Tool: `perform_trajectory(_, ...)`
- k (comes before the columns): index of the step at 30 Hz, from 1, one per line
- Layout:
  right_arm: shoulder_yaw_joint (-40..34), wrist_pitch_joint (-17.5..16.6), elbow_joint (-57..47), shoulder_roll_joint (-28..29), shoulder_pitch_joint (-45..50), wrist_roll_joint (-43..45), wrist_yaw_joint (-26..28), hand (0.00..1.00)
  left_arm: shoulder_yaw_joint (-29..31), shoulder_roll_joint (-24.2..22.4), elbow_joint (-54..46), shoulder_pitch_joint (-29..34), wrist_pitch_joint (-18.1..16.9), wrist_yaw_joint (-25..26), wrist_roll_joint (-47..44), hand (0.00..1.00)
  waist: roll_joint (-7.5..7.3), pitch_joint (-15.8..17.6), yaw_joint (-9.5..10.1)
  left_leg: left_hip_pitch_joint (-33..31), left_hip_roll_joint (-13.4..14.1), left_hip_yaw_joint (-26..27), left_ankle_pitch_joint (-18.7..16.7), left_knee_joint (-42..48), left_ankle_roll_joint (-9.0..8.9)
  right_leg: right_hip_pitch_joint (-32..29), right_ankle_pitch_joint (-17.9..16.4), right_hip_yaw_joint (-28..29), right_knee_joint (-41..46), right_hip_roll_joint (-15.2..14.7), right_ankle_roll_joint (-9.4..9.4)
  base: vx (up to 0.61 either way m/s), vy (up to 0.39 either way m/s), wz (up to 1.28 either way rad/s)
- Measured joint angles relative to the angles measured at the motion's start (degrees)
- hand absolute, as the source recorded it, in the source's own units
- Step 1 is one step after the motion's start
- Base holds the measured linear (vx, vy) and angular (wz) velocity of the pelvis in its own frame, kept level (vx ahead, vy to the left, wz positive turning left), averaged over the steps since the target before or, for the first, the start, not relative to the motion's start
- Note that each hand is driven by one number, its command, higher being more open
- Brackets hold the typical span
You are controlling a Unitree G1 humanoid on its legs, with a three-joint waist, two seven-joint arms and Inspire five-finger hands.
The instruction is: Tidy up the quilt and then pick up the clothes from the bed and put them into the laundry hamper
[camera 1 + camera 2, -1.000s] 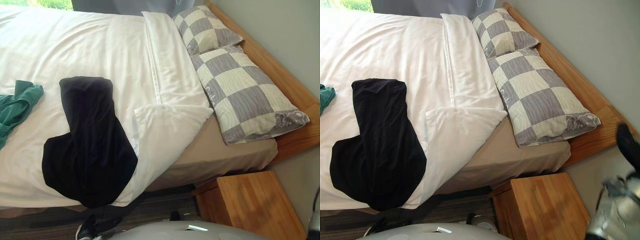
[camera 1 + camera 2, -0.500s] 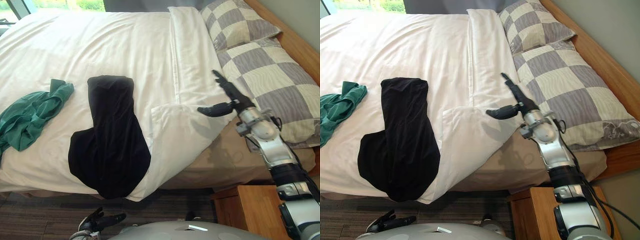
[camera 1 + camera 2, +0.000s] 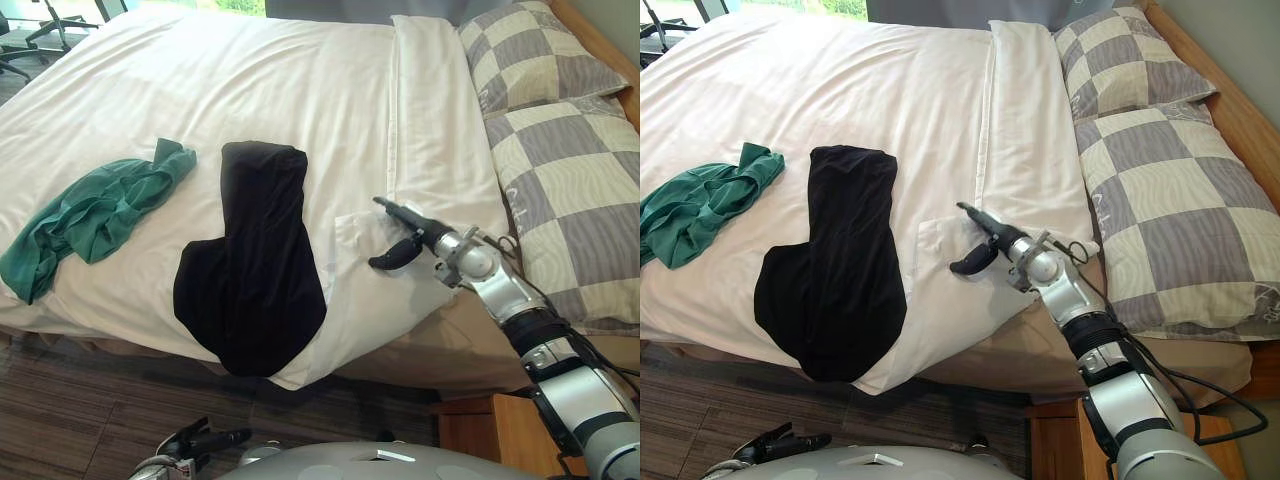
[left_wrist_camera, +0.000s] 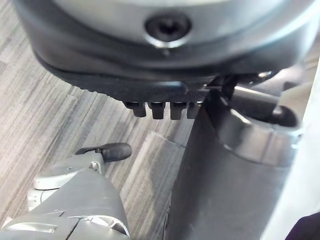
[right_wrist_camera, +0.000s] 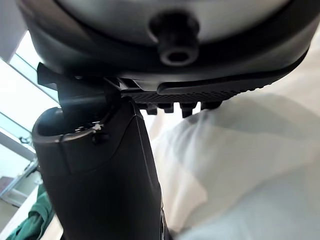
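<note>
A white quilt [image 3: 250,100] covers the bed, with its near corner folded back [image 3: 385,285] so that the tan sheet [image 3: 1040,350] shows below. My right hand [image 3: 405,235] hovers open over that folded corner, fingers straight and thumb spread; whether it touches the cloth I cannot tell. In the right wrist view the thumb [image 5: 100,170] stands before the white quilt [image 5: 240,165]. A black garment [image 3: 255,280] lies flat just left of the fold. A crumpled green garment [image 3: 95,215] lies further left. My left hand [image 3: 195,445] hangs open low, over the floor.
Two grey-and-cream checked pillows [image 3: 1180,220] lie along the wooden headboard [image 3: 1230,90] on the right. A wooden nightstand [image 3: 500,440] stands at the bed's near right corner. Dark striped carpet [image 3: 80,390] runs along the near bed edge. Office chairs [image 3: 40,15] stand at the far left.
The camera has swung left. My right arm came in from the right, and the open hand has moved from the fold's tip by the pillow to over the folded flap.
</note>
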Motion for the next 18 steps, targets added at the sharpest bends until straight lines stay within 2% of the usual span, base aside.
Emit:
perform_trajectory(6, 1.9, 0.2, 5.7, 2.5, -1.0, -2.1, 0.3, 0.0, -2.5, 0.1, 0.0, -2.8, -0.3, -0.6, 0.7, 1.0, -0.32, 0.2, 0.4, -2.8, 0.0, -1.2, 1.5, -0.3, 0.19, -2.0, 0.0, -0.8, 0.0, 0.0, 0.02, -0.11, 0.008, 0.12)
perform_trajectory(12, 1.7, 0.2, 6.2, 2.6, -2.8, -1.4, -2.6, 0.0, -3.8, 0.2, -0.1, -4.1, -1.4, -1.0, 2.2, 1.0, -0.42, 0.8, 1.0, -3.1, 0.2, -1.3, 3.2, -4.2, 0.29, -3.4, -0.4, 0.1, -1.3, 1.3, -0.47, -0.15, 0.023, -0.01)
perform_trajectory(14, 0.5, 1.0, 4.8, 2.8, -1.9, 0.3, -3.5, 0.0, -3.9, 0.2, -0.3, -4.5, -1.4, -0.9, 2.7, 1.0, -1.12, 1.5, 1.2, -3.3, 0.0, -1.1, 3.1, -4.6, 0.3, -3.8, -1.3, 0.3, -1.3, 1.3, -1.58, -0.17, 0.036, -0.03)
perform_trajectory(15, -0.3, 2.3, 2.2, 3.0, -0.3, 0.6, -4.0, 0.0, -4.7, 0.2, -1.1, -4.1, -1.4, -0.8, 4.0, 1.0, -1.82, 1.7, 1.46, -3.2, -0.3, -0.6, 3.2, -4.6, 0.46, -3.9, -2.2, 0.8, -1.3, 1.2, -1.36, -0.23, 0.02, -0.16)
perform_trajectory(17, -2.3, 4.4, -3.2, 3.3, 3.3, 1.0, -4.8, 0.0, -7.0, -0.5, -2.0, -2.2, -1.4, 0.2, 4.4, 1.0, -1.99, 1.8, 1.42, -2.7, -0.6, 0.2, 3.4, -4.7, 0.72, -3.7, -3.0, 2.0, -1.3, 1.0, -0.68, -0.19, 0.008, -0.19)
perform_trajectory(18, -6.0, 5.8, -8.9, 3.4, 8.9, 2.7, -5.9, 1.0, -7.4, -2.3, -3.7, -0.4, -1.5, 2.2, 4.1, 1.0, -1.77, 1.7, 1.15, -2.4, -0.7, 0.4, 3.4, -4.9, 0.62, -3.6, -3.0, 2.3, -1.3, 1.0, -0.29, -0.11, 0.011, -0.11)
